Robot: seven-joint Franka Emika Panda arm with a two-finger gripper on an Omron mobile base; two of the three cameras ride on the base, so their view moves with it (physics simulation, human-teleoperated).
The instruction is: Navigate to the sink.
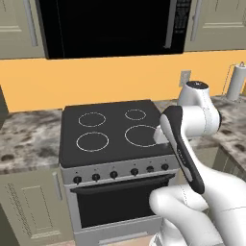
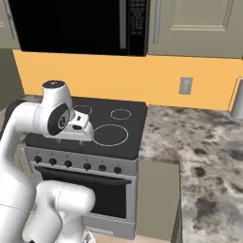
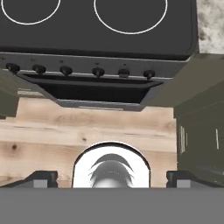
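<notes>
Wooden floor (image 3: 87, 131) (hand view), stovetop (image 1: 113, 127), paper towels (image 1: 236, 80)

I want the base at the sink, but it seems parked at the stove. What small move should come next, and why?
Probably drive the base sideways to the right along the counter. The stovetop sits straight ahead, no basin or faucet is in sight, and the marble counter with the paper towel roll runs on to the right.

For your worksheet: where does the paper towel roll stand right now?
The paper towel roll stands upright at the far right of the left base view, on the marble counter against the orange wall, right of the stovetop.
</notes>
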